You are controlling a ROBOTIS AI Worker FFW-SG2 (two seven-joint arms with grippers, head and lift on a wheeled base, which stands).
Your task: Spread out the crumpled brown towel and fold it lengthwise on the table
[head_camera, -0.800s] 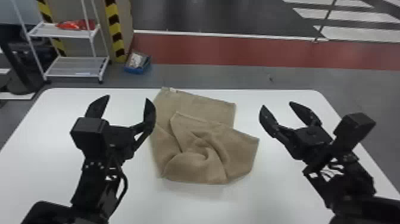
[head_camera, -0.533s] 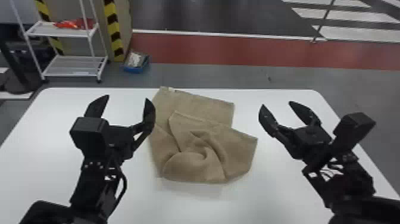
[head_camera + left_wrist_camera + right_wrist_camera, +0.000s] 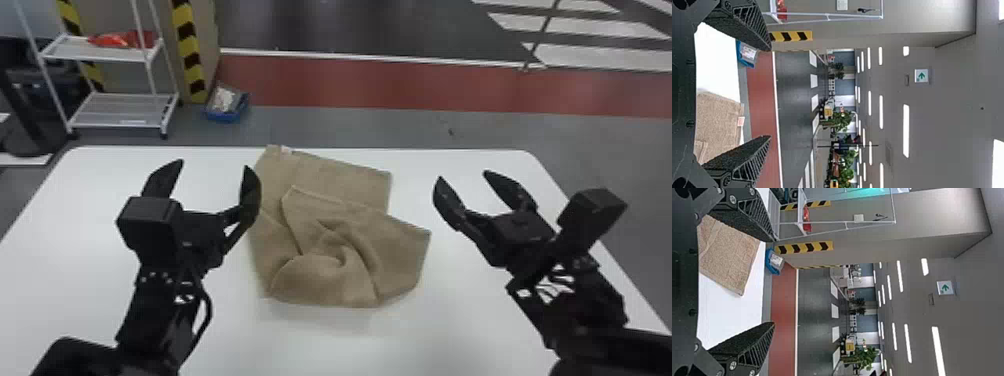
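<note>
In the head view my left gripper (image 3: 214, 164) stands open above the table, its right finger by the left edge of the brown towel (image 3: 345, 240). My right gripper (image 3: 461, 175) is open too, over the table to the right of the towel. The towel lies crumpled mid-table, its far part flat and its near part folded over with a swirl of creases. In the left wrist view, the open left gripper (image 3: 770, 93) has the towel (image 3: 717, 121) beyond its fingers. The right wrist view has the open right gripper (image 3: 775, 282) and a towel corner (image 3: 730, 254).
The white table (image 3: 90, 280) extends around the towel on both sides. Past its far edge, on the floor, are a white wire shelf (image 3: 120, 107) with red items and a blue bin (image 3: 227, 107) beside a yellow-and-black striped post (image 3: 189, 50).
Both arms and the towel look the same as before; the head view has shifted very slightly at most.
</note>
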